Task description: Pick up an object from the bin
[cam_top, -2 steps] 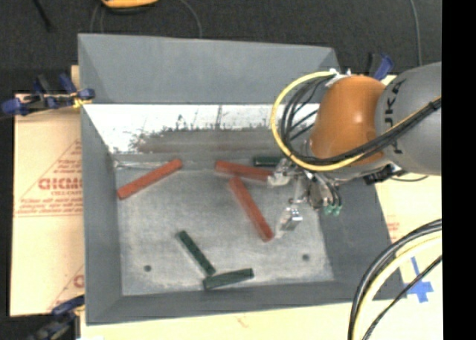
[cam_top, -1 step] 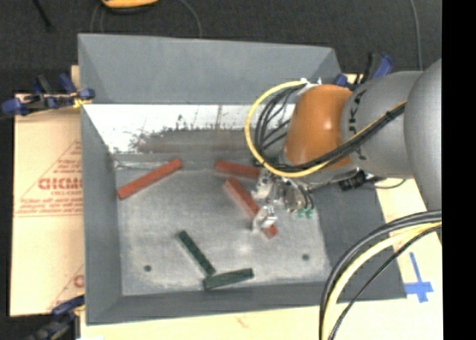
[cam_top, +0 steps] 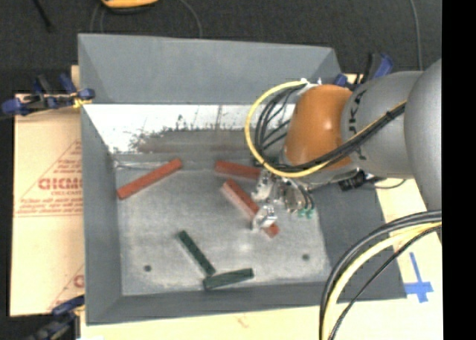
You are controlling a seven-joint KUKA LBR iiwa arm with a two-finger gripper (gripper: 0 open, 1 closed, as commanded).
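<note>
Gripper (cam_top: 265, 214) is low over the floor of the bin (cam_top: 201, 71), right of frame centre, under the orange wrist cover. How wide it is set: cannot tell. It sits at the lower-right end of a short red bar (cam_top: 236, 197) lying diagonally. A red bit (cam_top: 272, 231) shows just below the gripper; same bar or separate, cannot tell. Second red bar (cam_top: 236, 170) lies just above, a third (cam_top: 149, 178) well left. Two dark green bars (cam_top: 195, 251) (cam_top: 228, 278) lie at lower centre.

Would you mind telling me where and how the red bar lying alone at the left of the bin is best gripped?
Grip the red bar at mid-length, across its narrow width, coming straight down from above. It lies flat and slanted, with bare bin floor along both long sides.
</note>
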